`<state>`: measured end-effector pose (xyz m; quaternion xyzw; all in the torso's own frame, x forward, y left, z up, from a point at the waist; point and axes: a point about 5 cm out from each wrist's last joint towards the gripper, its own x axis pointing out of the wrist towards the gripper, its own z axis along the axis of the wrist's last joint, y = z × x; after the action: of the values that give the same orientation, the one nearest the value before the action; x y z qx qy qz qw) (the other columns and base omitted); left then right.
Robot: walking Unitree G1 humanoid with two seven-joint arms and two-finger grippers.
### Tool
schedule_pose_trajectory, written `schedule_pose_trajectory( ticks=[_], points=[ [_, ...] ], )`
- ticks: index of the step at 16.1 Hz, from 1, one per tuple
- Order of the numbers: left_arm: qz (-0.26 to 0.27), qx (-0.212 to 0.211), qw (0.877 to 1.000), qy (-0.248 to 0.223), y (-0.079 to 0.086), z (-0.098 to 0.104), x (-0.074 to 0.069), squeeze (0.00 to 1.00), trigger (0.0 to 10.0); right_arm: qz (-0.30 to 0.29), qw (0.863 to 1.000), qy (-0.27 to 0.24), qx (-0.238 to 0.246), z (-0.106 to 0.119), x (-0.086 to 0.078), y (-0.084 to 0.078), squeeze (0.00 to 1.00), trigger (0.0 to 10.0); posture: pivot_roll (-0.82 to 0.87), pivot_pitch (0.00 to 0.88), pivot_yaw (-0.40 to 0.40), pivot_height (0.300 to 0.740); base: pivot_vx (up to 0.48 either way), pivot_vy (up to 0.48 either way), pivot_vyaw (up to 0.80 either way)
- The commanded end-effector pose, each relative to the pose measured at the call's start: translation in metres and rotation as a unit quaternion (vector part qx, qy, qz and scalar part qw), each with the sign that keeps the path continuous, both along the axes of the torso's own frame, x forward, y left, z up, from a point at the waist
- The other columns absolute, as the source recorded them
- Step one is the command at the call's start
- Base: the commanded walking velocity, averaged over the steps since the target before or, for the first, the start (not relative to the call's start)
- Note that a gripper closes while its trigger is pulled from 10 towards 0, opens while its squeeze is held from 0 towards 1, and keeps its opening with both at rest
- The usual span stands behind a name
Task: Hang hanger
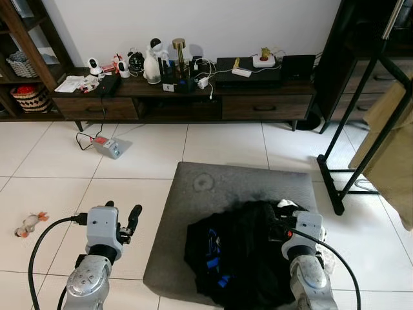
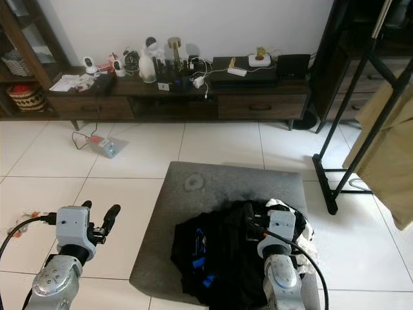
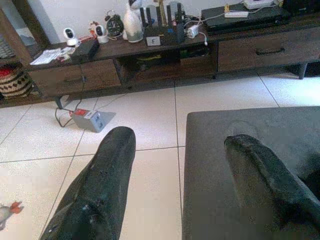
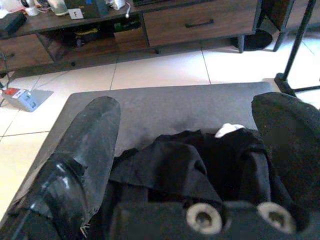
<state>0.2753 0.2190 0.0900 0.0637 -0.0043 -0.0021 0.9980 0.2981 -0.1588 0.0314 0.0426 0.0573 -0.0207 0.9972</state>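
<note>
Both pincers wide open, the right one over a black garment on the mat; no hanger can be told apart

The right pincer (image 4: 190,145) hovers just above the black garment (image 1: 248,258), its two fingers spread and holding nothing, which I judge is the pose for reaching down into the pile. The garment lies crumpled on the near right part of the grey mat (image 1: 213,187), with something white (image 4: 227,130) at its far edge; whether this is the hanger, I cannot tell. The left pincer (image 1: 124,223) is open too and empty, held over the tiles left of the mat, probably waiting out of the way. The black rack (image 1: 361,148) stands to the right, a beige cloth (image 1: 387,142) on it, likely the place for hanging.
</note>
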Motion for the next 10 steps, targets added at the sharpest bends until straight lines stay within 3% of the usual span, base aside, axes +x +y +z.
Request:
schedule_pose_trajectory(
  ticks=[1, 10],
  points=[
    [0.002, 0.004, 1.0, 0.014, 0.004, -0.003, -0.004, 0.0, 10.0, 0.01, 0.999, 0.031, 0.006, -0.008, -0.002, 0.005, 0.0, 10.0, 0.06, 0.172, 0.044, 0.671, 0.0, 0.0, 0.0],
    [-0.002, 0.003, 1.0, 0.022, 0.003, -0.002, -0.007, 0.0, 10.0, 0.021, 0.999, 0.034, 0.009, -0.003, 0.009, 0.013, 0.0, 10.0, 0.07, 0.188, 0.051, 0.651, 0.0, 0.0, 0.0]
  ],
)
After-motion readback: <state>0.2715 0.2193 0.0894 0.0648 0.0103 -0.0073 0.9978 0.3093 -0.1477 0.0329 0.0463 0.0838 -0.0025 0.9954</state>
